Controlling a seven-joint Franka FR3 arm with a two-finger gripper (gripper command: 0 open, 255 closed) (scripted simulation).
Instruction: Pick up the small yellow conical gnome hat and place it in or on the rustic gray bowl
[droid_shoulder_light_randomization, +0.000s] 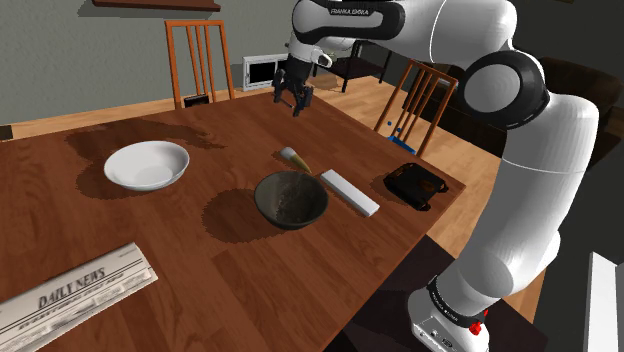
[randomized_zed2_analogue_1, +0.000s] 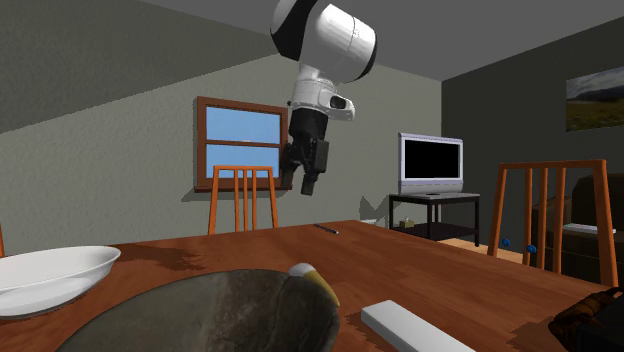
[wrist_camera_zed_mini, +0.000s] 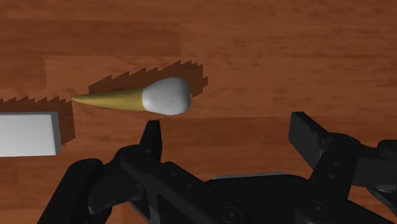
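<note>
The gnome hat (droid_shoulder_light_randomization: 293, 157) is a small yellow cone with a whitish wide end, lying on its side on the wooden table. It rests just behind the dark gray bowl (droid_shoulder_light_randomization: 291, 198), which holds nothing. My gripper (droid_shoulder_light_randomization: 296, 100) hangs well above the table, beyond the hat, fingers pointing down. In the wrist view the hat (wrist_camera_zed_mini: 143, 97) lies below and ahead of the open gripper (wrist_camera_zed_mini: 228, 130), nearer one fingertip, with nothing between the fingers. From the second exterior view the gripper (randomized_zed2_analogue_1: 304, 180) hovers high over the bowl's rim (randomized_zed2_analogue_1: 215, 315) and the hat (randomized_zed2_analogue_1: 312, 277).
A white bowl (droid_shoulder_light_randomization: 147, 165) sits to the shoulder view's left of the gray bowl. A flat white block (droid_shoulder_light_randomization: 349, 192) and a black object (droid_shoulder_light_randomization: 415, 185) lie to its right. A newspaper (droid_shoulder_light_randomization: 70, 295) lies at the near left. Wooden chairs (droid_shoulder_light_randomization: 199, 60) stand behind the table.
</note>
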